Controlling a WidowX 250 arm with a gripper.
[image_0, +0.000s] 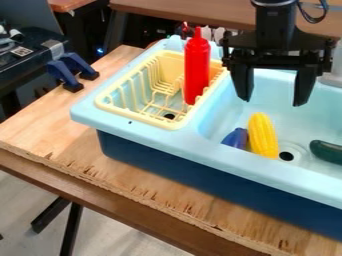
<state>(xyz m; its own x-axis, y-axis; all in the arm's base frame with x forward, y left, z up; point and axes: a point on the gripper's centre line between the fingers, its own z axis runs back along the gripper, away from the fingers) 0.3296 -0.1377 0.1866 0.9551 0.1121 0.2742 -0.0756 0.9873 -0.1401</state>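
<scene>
The black gripper (273, 95) hangs over the right basin of the light blue toy sink (180, 142), its two fingers spread wide with nothing between them. Below it in the basin lies a yellow corn cob (262, 136), beside a purple eggplant (236, 138) that it partly covers. A dark green cucumber-like object (327, 151) rests farther right in the basin, cut off by the view's edge. On the left, a red bottle (197, 66) stands upright in the pale yellow dish rack (139, 117), to the left of the gripper.
The sink sits on a wooden table (40, 122). Blue and black clamps (65, 75) are at the table's upper left edge, near black equipment (27, 57). Another brown tabletop (180, 10) stands behind the sink.
</scene>
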